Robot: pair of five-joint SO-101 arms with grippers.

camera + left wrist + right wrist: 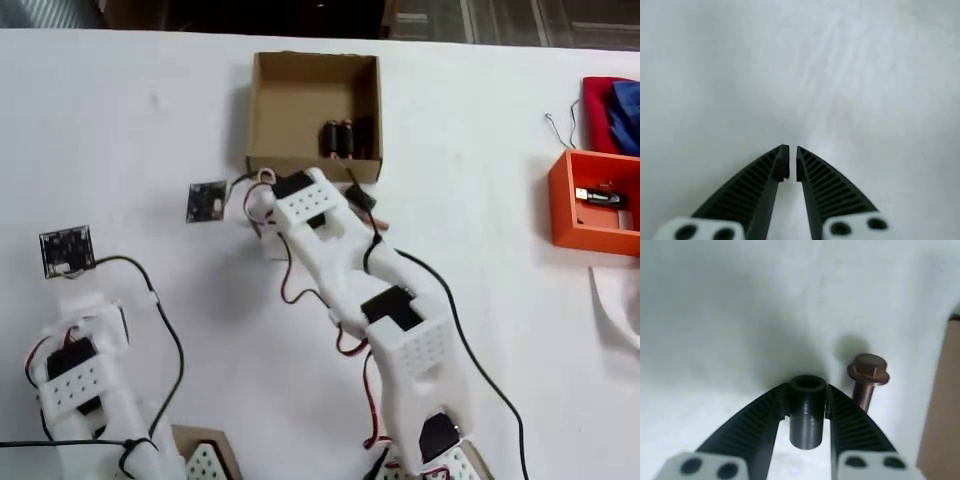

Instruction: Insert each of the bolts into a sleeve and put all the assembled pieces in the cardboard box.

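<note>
right pincer (807,391) clamps a dark hollow sleeve (807,420) beside a coppery hex-head bolt (868,377); left pincer (791,149) nearly closed.

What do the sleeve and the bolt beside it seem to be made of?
The sleeve in the right claw: matte black, plastic or coated metal; dull, even surface. The bolt: likely metal, coppery brown finish; soft sheen on its hexagonal flanged head.
</note>
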